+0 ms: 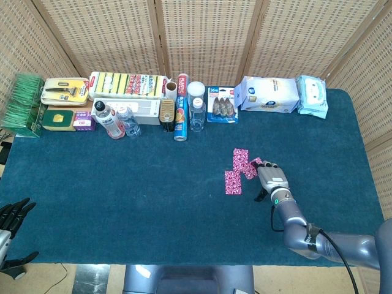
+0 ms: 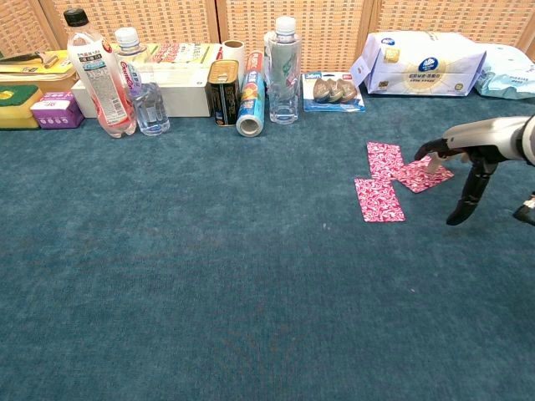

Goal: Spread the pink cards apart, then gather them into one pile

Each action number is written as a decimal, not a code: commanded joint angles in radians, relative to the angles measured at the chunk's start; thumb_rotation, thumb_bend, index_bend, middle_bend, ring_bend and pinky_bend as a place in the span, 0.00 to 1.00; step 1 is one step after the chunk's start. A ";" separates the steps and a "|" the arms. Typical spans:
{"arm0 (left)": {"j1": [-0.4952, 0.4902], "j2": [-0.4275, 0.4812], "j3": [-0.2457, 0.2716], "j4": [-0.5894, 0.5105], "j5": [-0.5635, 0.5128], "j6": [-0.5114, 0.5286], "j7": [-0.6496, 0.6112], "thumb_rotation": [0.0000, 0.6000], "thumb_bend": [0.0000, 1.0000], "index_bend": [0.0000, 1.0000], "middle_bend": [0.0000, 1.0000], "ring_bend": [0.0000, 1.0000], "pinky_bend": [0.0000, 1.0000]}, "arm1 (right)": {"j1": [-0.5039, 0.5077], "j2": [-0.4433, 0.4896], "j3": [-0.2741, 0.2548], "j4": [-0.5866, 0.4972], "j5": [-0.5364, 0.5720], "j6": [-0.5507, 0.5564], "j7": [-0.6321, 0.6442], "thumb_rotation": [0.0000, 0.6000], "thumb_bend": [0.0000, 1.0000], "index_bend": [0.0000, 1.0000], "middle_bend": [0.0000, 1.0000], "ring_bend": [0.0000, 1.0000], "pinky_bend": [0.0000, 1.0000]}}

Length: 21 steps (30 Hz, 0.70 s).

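Three pink patterned cards lie on the blue cloth right of centre. One card lies furthest back, a second card lies nearest the front, and a third card fans out to the right, overlapping the back one. My right hand rests its fingertips on the right end of that third card, fingers spread, gripping nothing. My left hand hangs off the table's front left corner with its fingers apart and nothing in it.
Along the back edge stand bottles, a foil roll, a tall clear bottle, a blister pack, wipes packs and boxes. A folding screen closes off the rear.
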 commanded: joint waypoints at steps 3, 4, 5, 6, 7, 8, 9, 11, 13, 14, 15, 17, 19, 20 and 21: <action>0.001 -0.001 0.001 -0.001 0.001 0.000 0.003 1.00 0.02 0.00 0.00 0.00 0.00 | -0.009 0.016 -0.010 0.021 0.017 -0.015 0.008 1.00 0.00 0.01 0.15 0.00 0.00; 0.001 -0.001 0.001 -0.001 0.001 0.000 0.004 1.00 0.02 0.00 0.00 0.00 0.00 | -0.010 0.019 -0.012 0.024 0.018 -0.017 0.009 1.00 0.00 0.01 0.15 0.00 0.00; 0.001 -0.001 0.001 -0.001 0.001 0.000 0.004 1.00 0.02 0.00 0.00 0.00 0.00 | -0.011 0.022 -0.013 0.026 0.018 -0.019 0.009 1.00 0.00 0.01 0.15 0.00 0.00; 0.000 -0.001 0.001 -0.002 0.001 -0.001 0.004 1.00 0.02 0.00 0.00 0.00 0.00 | -0.012 0.023 -0.015 0.027 0.018 -0.021 0.010 1.00 0.00 0.01 0.15 0.00 0.00; 0.000 -0.001 0.001 -0.002 0.001 -0.001 0.004 1.00 0.02 0.00 0.00 0.00 0.00 | -0.013 0.025 -0.016 0.028 0.018 -0.021 0.010 1.00 0.00 0.01 0.15 0.00 0.00; 0.000 -0.001 0.001 -0.002 0.000 -0.002 0.005 1.00 0.02 0.00 0.00 0.00 0.00 | -0.014 0.028 -0.018 0.029 0.018 -0.022 0.010 1.00 0.00 0.01 0.15 0.00 0.00; 0.000 -0.001 0.001 -0.002 0.000 -0.002 0.006 1.00 0.02 0.00 0.00 0.00 0.00 | -0.015 0.031 -0.021 0.031 0.017 -0.022 0.009 1.00 0.00 0.01 0.15 0.00 0.00; -0.001 -0.001 0.002 -0.003 0.001 -0.003 0.006 1.00 0.02 0.00 0.00 0.00 0.00 | -0.017 0.036 -0.024 0.034 0.019 -0.023 0.010 1.00 0.00 0.01 0.15 0.00 0.00; -0.001 -0.001 0.002 -0.003 0.001 -0.004 0.005 1.00 0.02 0.00 0.00 0.00 0.00 | -0.019 0.041 -0.027 0.037 0.024 -0.024 0.010 1.00 0.00 0.01 0.15 0.00 0.00; -0.001 -0.001 0.002 -0.003 0.001 -0.004 0.005 1.00 0.02 0.00 0.00 0.00 0.00 | -0.020 0.045 -0.029 0.039 0.028 -0.025 0.010 1.00 0.00 0.01 0.15 0.00 0.00; -0.001 0.000 0.002 -0.003 0.001 -0.004 0.005 1.00 0.02 0.00 0.00 0.00 0.00 | -0.021 0.047 -0.029 0.039 0.030 -0.026 0.010 1.00 0.00 0.01 0.15 0.00 0.00; -0.001 0.000 0.002 -0.004 0.001 -0.003 0.004 1.00 0.02 0.00 0.00 0.00 0.00 | -0.022 0.056 -0.028 0.037 0.033 -0.028 0.014 1.00 0.00 0.01 0.15 0.00 0.00; -0.001 0.000 0.002 -0.003 0.001 -0.004 0.004 1.00 0.02 0.00 0.00 0.00 0.00 | -0.024 0.065 -0.026 0.027 0.024 -0.027 0.017 1.00 0.00 0.01 0.15 0.00 0.00; -0.002 0.000 0.002 -0.004 0.001 -0.004 0.004 1.00 0.02 0.00 0.00 0.00 0.00 | -0.024 0.073 -0.022 0.016 0.015 -0.026 0.021 1.00 0.00 0.01 0.15 0.00 0.00; -0.002 0.000 0.002 -0.004 0.001 -0.005 0.005 1.00 0.02 0.00 0.00 0.00 0.00 | -0.025 0.077 -0.020 0.008 0.008 -0.024 0.023 1.00 0.00 0.01 0.15 0.00 0.00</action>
